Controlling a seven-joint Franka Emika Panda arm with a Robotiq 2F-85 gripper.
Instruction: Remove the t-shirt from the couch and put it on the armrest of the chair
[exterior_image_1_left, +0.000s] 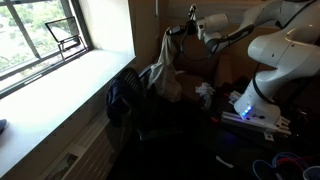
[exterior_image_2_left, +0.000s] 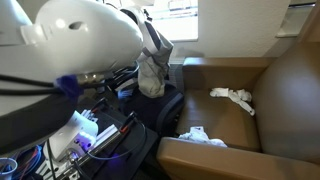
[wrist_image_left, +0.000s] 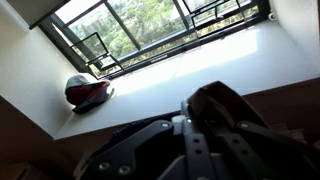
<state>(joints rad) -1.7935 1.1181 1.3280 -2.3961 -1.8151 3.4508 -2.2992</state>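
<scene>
The gripper is raised high, its jaws pinched together on the top of a pale t-shirt. The shirt hangs from it in loose folds and its upper part is clear of every surface. In both exterior views the t-shirt dangles over a dark chair, between the sunlit window sill and the brown couch. The white robot arm reaches in from the side away from the window. A crumpled white cloth lies on the couch seat, and a second white cloth lies nearer the camera. In the wrist view the gripper is too dark to read; beyond it a red and white object rests on the sill below the window
</scene>
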